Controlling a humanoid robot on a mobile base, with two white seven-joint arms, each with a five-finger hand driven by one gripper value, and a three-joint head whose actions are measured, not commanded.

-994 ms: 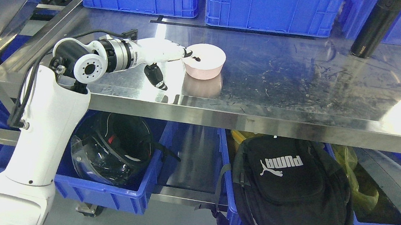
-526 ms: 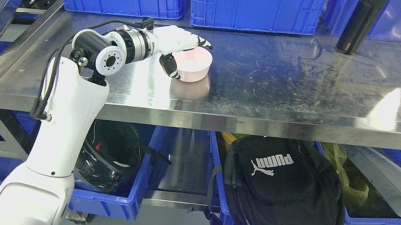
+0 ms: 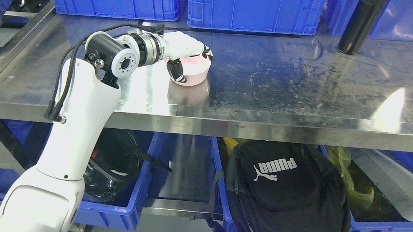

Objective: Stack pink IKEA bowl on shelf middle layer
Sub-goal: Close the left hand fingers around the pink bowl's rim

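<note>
Head view: my left hand [image 3: 187, 52] is closing on the pink bowl's [image 3: 194, 74] rim, fingers over the top and thumb outside. I judge this grip suits lifting it off the steel shelf [image 3: 293, 83].

the left arm [image 3: 69, 142] comes up from the bottom at 7 o'clock, big and white. it bends at the round black and white joint [image 3: 113, 53], then points toward 3 o'clock. the left hand [image 3: 186, 52] has its fingers [image 3: 204, 50] curled over the top and its thumb [image 3: 176, 72] at the near side, closing on the pink bowl [image 3: 196, 73].
</note>
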